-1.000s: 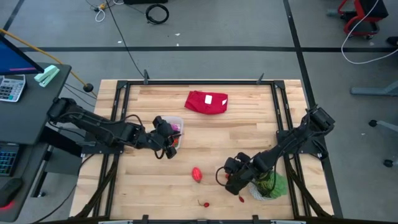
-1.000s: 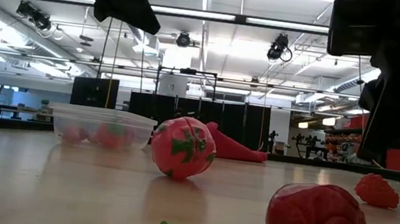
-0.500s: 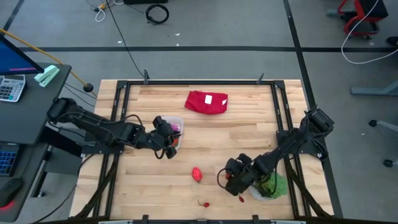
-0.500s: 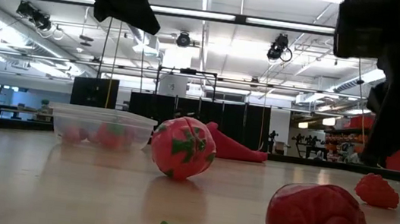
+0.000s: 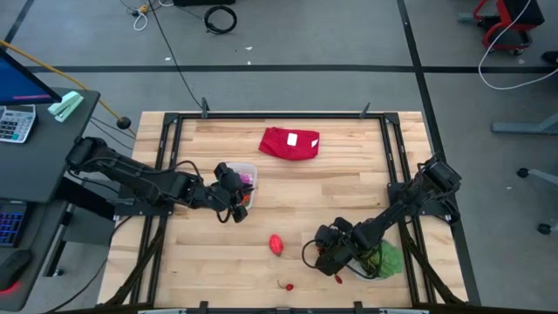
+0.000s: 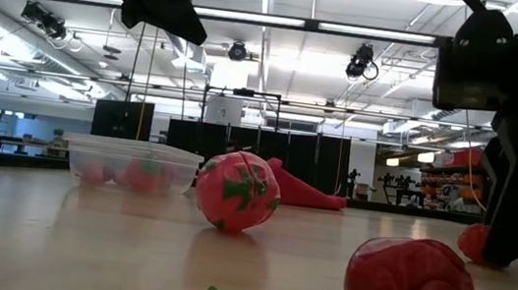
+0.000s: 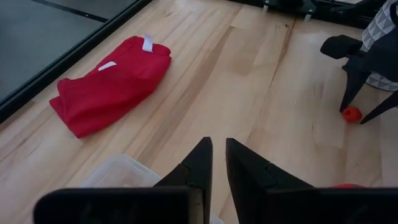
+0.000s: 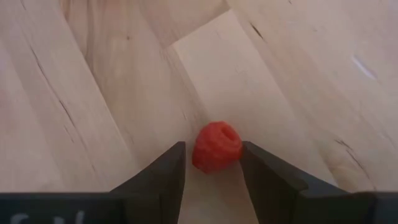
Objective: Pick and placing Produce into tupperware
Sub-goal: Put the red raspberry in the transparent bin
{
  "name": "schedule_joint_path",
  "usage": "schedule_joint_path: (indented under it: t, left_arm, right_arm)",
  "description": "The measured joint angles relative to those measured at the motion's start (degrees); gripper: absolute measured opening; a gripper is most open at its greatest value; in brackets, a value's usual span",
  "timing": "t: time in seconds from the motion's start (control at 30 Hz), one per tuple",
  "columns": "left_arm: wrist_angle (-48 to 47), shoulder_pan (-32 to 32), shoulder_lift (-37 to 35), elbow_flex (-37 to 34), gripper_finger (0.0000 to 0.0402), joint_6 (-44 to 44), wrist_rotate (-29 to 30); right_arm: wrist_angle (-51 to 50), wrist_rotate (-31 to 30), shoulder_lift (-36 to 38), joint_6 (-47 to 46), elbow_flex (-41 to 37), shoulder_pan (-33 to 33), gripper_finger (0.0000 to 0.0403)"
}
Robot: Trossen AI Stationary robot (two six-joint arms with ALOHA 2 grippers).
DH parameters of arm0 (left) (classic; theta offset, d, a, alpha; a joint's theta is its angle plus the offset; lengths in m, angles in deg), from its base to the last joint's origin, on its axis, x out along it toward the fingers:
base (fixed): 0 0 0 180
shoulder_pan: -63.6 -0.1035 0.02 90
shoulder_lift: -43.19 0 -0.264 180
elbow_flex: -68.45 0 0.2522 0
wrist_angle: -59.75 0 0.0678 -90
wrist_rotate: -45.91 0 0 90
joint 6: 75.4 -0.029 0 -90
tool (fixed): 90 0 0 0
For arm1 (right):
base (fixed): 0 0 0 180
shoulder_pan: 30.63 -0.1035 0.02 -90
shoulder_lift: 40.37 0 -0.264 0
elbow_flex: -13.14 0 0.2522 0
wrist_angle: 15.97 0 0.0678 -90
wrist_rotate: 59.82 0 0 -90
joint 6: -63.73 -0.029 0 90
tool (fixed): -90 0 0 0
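A small red piece of produce (image 8: 216,147) lies on the table near the front right, between the open fingers of my right gripper (image 8: 211,149), which points steeply down (image 5: 335,272). A larger red oval piece (image 5: 276,244) and a small stemmed red piece (image 5: 289,285) lie on the wood to its left. The clear tupperware (image 5: 247,177) rests on its base at mid left and holds a few pink and red pieces (image 6: 141,175). My left gripper (image 5: 241,199) hovers at its near edge, shut, with nothing between its fingers (image 7: 217,146). My right gripper comes from above, pointing steeply down, with one finger (image 8: 165,171) on each side of the small red piece, which rests on the table. The fingers stand very close to it; whether they touch it I cannot tell.
A folded red cloth with a white label (image 5: 290,142) lies at the far middle. A green plant in a white pot (image 5: 382,260) stands right beside my right arm. Black frame rails run along the table's left and right sides.
My right gripper has come down toward the table and a little toward the near edge, until its fingers stand around the small red piece. The piece has stayed where it was.
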Motion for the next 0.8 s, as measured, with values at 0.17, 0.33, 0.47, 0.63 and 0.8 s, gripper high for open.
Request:
schedule_joint_path:
  t: [0.17, 0.33, 0.47, 0.63, 0.8]
  left_arm:
    - [0.00, 0.02, 0.01, 0.00, 0.0053, 0.00, 0.00]
    - [0.00, 0.02, 0.02, 0.00, 0.0046, 0.02, 0.00]
    - [0.02, 0.02, 0.02, 0.00, 0.0044, 0.02, 0.00]
    - [0.11, 0.02, 0.00, 0.00, 0.0045, -0.02, 0.00]
    - [0.11, 0.02, 0.01, 0.00, 0.0039, -0.06, 0.00]
  right_arm:
    - [-0.28, -0.95, 0.12, 1.26, -0.05, 0.07, 0.0155]
    - [-0.35, -1.56, 0.12, 1.91, -0.07, 0.80, 0.0118]
    - [-0.16, -1.89, 0.14, 1.99, -0.07, 2.06, 0.0094]
    - [-0.43, -6.28, 0.07, 5.18, -0.11, 4.08, 0.0102]
    - [-0.15, -9.45, 0.05, 12.22, 2.52, 7.45, 0.0117]
